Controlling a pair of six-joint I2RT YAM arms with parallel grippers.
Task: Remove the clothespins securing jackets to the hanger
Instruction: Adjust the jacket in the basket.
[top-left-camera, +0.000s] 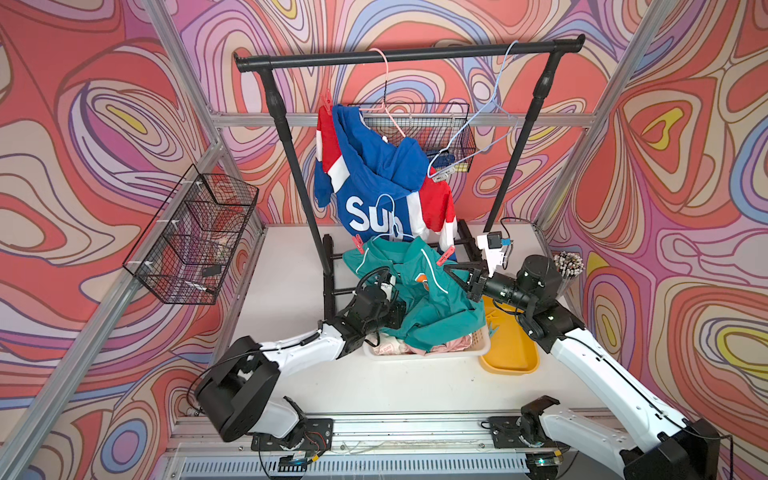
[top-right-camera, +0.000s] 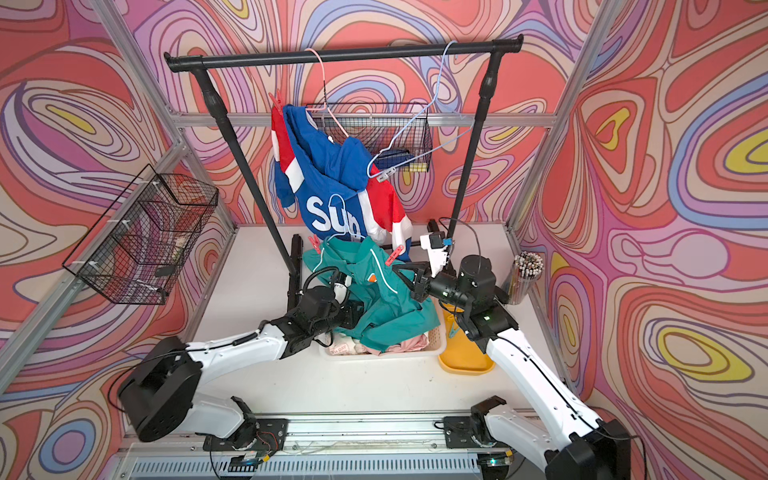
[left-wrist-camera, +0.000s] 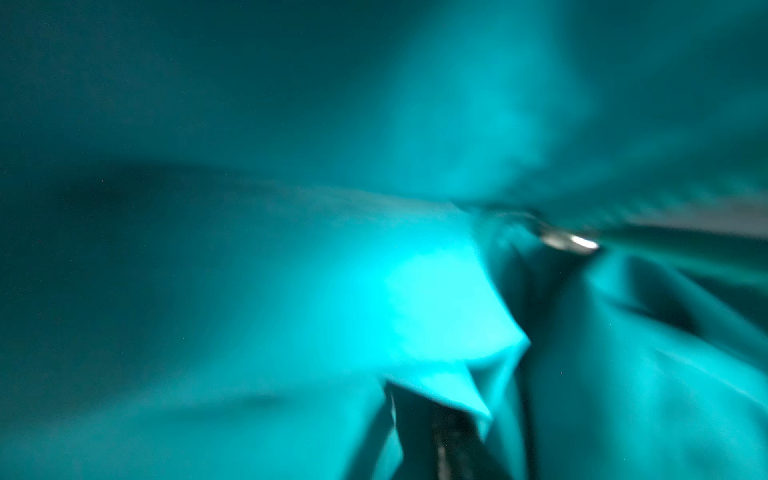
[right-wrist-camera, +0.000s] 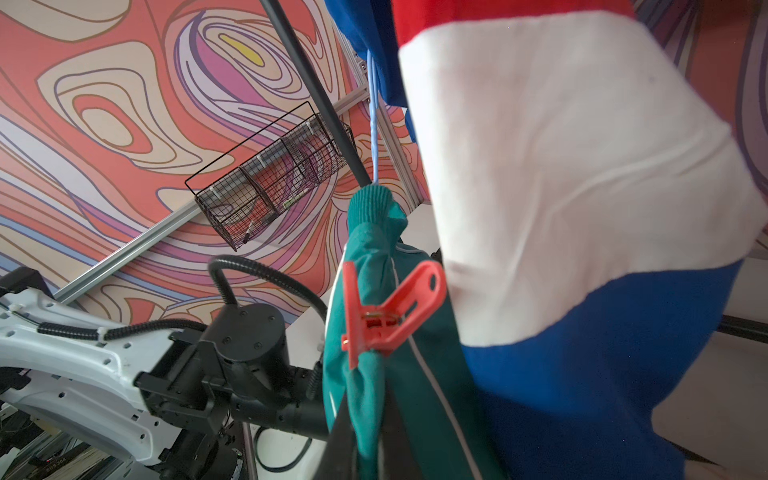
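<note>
A blue-red-white "Sup" jacket (top-left-camera: 374, 187) hangs from a pink hanger (top-left-camera: 384, 95), with a red clothespin (top-left-camera: 326, 101) at its upper shoulder. The teal-green jacket (top-left-camera: 428, 299) sags from a light-blue hanger (right-wrist-camera: 374, 124) into a white basket (top-left-camera: 436, 355), where pink cloth (top-left-camera: 455, 343) also lies. Red clothespins (top-left-camera: 357, 243) (top-left-camera: 445, 252) grip its two shoulders. My right gripper (right-wrist-camera: 368, 415) is shut on teal jacket cloth just below the red clothespin (right-wrist-camera: 386, 316). Teal cloth fills the left wrist view; only one dark finger (left-wrist-camera: 451, 453) shows. In both top views the jacket hides the left gripper's fingers.
A black clothes rail (top-left-camera: 409, 54) spans the back, carrying an empty blue hanger (top-left-camera: 494, 104) with a grey clothespin (top-left-camera: 440, 174). Wire baskets hang at the left (top-left-camera: 195, 237) and behind (top-left-camera: 436, 124). A yellow tray (top-left-camera: 509, 349) and a pencil cup (top-left-camera: 569, 266) stand at the right.
</note>
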